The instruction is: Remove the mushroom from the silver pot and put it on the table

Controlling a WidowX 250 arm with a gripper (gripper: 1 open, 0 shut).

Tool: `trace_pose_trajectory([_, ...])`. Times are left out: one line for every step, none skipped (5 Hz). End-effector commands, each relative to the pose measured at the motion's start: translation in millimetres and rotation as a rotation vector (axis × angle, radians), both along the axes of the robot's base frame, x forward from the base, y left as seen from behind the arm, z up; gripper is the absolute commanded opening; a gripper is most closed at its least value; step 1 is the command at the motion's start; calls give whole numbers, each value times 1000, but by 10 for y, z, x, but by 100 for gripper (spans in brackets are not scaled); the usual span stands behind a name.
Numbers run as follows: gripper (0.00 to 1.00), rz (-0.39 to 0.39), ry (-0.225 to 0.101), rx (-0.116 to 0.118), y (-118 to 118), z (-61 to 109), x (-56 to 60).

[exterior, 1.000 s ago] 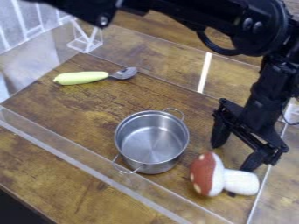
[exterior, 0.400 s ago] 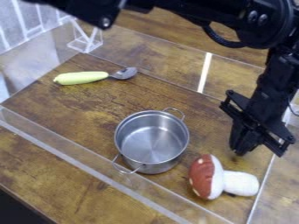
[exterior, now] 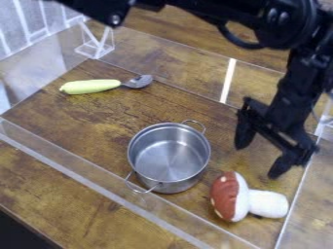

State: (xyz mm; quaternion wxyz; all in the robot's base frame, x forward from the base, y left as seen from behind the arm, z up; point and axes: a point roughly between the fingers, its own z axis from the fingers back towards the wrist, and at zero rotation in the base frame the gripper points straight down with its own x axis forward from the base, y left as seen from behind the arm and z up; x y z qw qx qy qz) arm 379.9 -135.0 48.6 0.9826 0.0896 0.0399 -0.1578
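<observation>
The mushroom (exterior: 242, 195) lies on its side on the table (exterior: 92, 122), reddish-brown cap to the left and white stem to the right, just right of the silver pot (exterior: 169, 156). Nothing is inside the pot. My gripper (exterior: 260, 158) hangs just above and behind the mushroom, pointing down, open, with nothing between its black fingers (exterior: 243, 136).
A yellow-handled spoon (exterior: 101, 86) lies at the back left of the table. Clear acrylic walls (exterior: 78, 165) edge the tabletop, and one panel (exterior: 229, 80) stands behind the pot. The black arm (exterior: 279, 29) reaches in across the top.
The jaws drew together about half a second ago and now stand open again. The gripper sits a little higher above the mushroom. Mushroom, pot and spoon have stayed put.
</observation>
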Motion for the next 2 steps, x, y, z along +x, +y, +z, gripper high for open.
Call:
trace_pose_trajectory([100,62,-205,-31,158,915,201])
trace_pose_trajectory([100,80,-346,-19,169,1313,59])
